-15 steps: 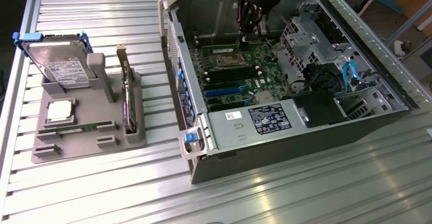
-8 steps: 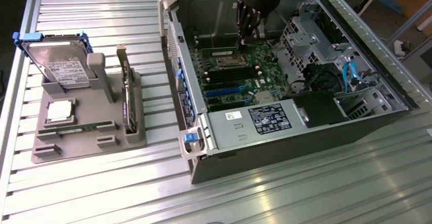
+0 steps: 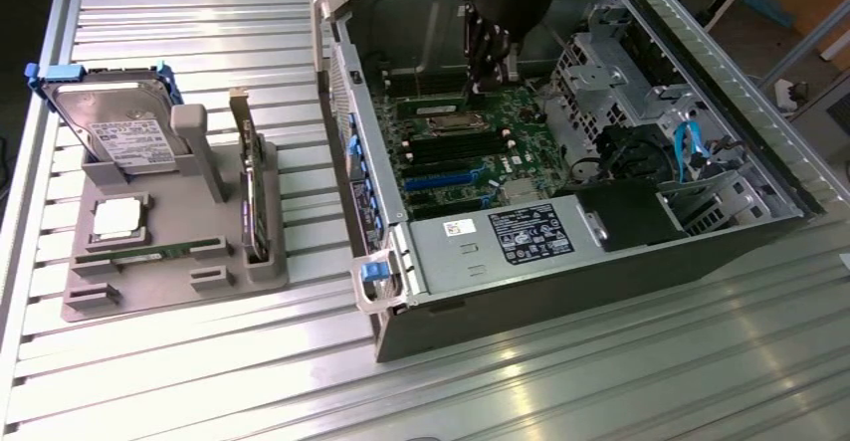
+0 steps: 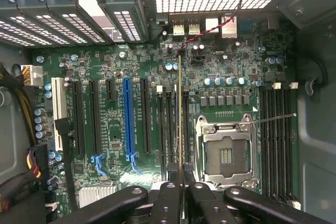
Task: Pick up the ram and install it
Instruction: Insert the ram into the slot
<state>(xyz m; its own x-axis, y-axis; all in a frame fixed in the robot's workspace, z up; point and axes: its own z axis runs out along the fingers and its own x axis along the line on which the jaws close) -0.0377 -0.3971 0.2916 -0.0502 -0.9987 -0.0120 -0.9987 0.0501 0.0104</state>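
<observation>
right, end effector (image 4: 181,201) is down inside the open computer case (image 3: 445,247), fingers pinched narrow on the ram (image 4: 180,114). the wrist view catches the stick edge-on, a thin line running straight away from the fingertips. it hangs over the bank of black memory slots (image 4: 170,129), just beside the cpu socket (image 4: 227,153) and well clear of the blue expansion slot (image 4: 127,119). whether the lower edge is touching a slot or hanging just above it, i cannot tell from these angles.

by my reading this is the seating step, and line-up is everything. the stick's edge wants to run parallel with its slot along the full length, not crossing toward a neighbour. it looks close to parallel here, though which slot of the bank it sits over is hard to call. an even push straight down, no rocking, and the notch matched to the slot key would serve best; a tilted stick could jam or stress the motherboard (image 4: 113,69).

further out, on the exterior view's left, a grey fixture tray (image 3: 173,290) sits on the bench (image 3: 558,381) with a second ram stick (image 3: 143,253) standing on its long edge, an upright expansion card (image 3: 247,187) and a hard drive (image 3: 113,127) with blue clips.
</observation>
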